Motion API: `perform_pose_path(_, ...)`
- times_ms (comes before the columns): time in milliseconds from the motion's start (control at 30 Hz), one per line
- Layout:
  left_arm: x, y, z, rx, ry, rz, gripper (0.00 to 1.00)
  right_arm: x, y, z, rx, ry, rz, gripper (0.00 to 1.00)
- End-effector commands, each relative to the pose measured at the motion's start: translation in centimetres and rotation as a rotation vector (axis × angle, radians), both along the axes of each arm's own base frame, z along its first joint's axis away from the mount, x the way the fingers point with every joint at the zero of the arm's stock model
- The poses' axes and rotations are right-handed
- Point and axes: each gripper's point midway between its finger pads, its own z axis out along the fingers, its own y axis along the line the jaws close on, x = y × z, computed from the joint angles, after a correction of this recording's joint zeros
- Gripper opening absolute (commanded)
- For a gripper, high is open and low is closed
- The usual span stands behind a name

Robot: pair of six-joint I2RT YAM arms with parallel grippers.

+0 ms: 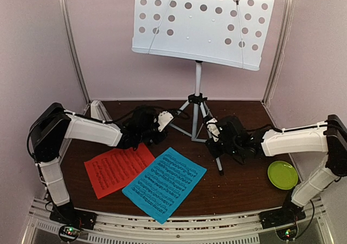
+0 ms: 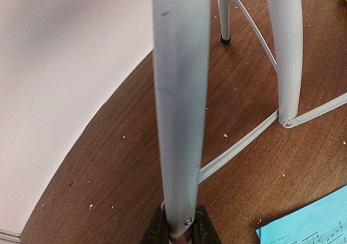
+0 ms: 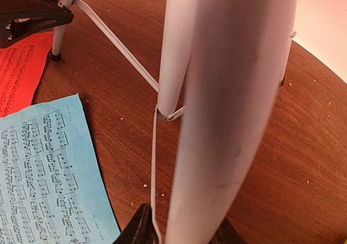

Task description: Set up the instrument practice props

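A: Where is the music stand (image 1: 196, 81)?
B: Upright at 12 o'clock on the table (image 1: 238, 192), with its white perforated desk (image 1: 203, 24) tilted on top.
A: And the tools?
B: The left tool (image 1: 164, 120) is clamped on the 8 o'clock leg (image 2: 181, 92). The right tool (image 1: 212, 129) is clamped on the 4 o'clock leg (image 3: 233, 103).
A: The sheets?
B: Both lie flat. The red-orange sheet (image 1: 119, 168) is at 7 o'clock and the blue sheet (image 1: 165, 183) at 6, touching its right edge. The small white metronome (image 1: 98, 109) is at 10 o'clock, partly behind the left arm. A yellow-green plate (image 1: 282, 174) sits at 4.
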Motion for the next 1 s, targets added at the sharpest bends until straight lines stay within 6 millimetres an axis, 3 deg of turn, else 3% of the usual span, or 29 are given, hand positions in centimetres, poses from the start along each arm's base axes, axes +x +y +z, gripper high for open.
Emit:
perform_pose_path(0,-0.1,3.7,-2.8,0.083,0.065,0.097,0.0,2.1,0.4,1.6,0.019,-0.06,-0.022,0.33)
perform_pose_path(300,-0.3,5.0,-3.8,0.104,0.085,0.129,0.0,2.7,2.0,1.3,0.037,-0.047,0.017,0.32)
perform_pose_path(667,-1.0,4.3,-3.4,0.068,0.116,0.087,0.0,2.0,2.7,1.8,0.063,-0.036,0.075,0.35)
perform_pose_path(967,-2.2,3.4,-2.4,-0.017,0.152,0.033,0.4,0.1,4.0,3.7,0.114,-0.058,0.189,0.59)
